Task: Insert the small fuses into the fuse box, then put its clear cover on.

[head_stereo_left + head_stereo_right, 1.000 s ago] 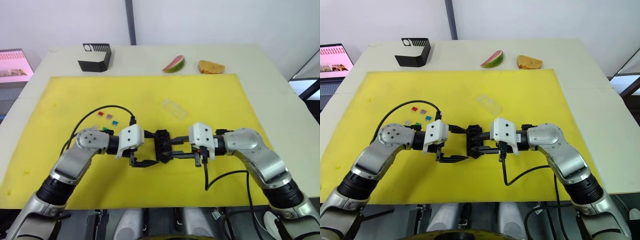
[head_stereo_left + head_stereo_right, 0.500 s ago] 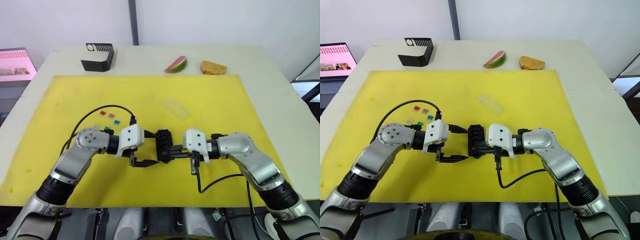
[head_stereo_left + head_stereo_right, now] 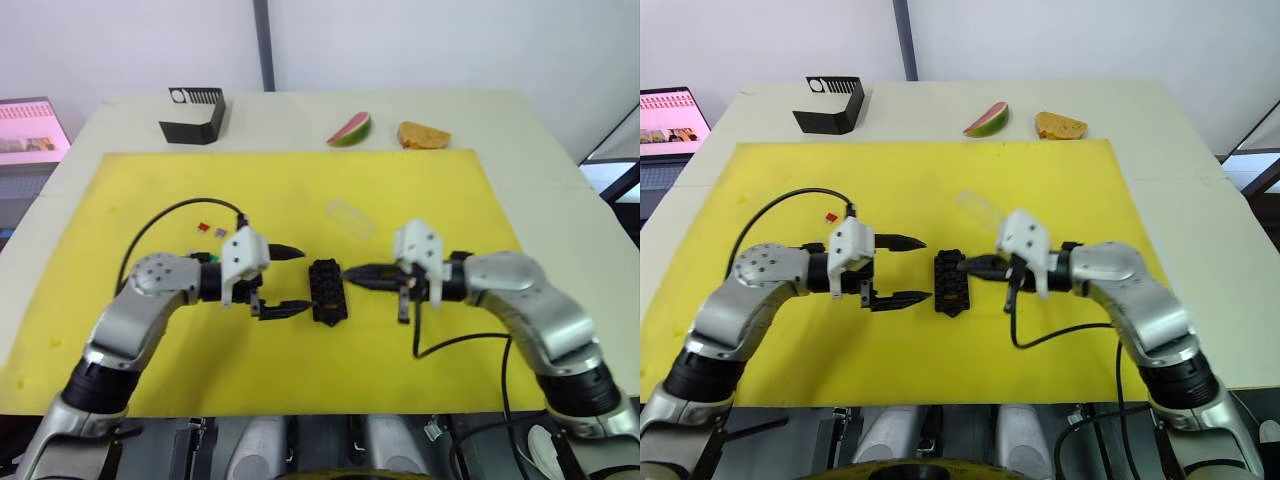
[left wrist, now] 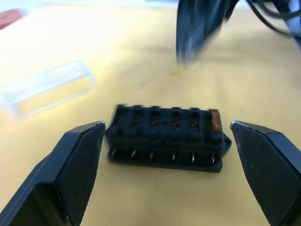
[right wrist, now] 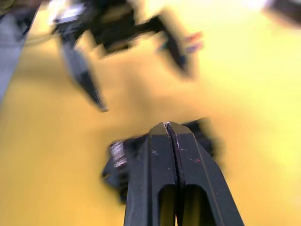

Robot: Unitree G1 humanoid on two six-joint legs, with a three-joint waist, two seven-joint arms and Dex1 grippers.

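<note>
we see the fuse box (image 3: 326, 291) on the yellow mat, between our two claws, long axis running away from us. our left gripper (image 3: 285, 279) gapes empty just left of it; our right gripper (image 3: 358, 274), pinched closed on nothing, points at its right side, about equally near.

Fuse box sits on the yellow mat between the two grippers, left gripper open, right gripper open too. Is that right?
Not quite: the right gripper is shut, its two fingers pressed together in the right wrist view. The rest holds: the fuse box sits on the yellow mat between the grippers, and the left gripper is open.
</note>
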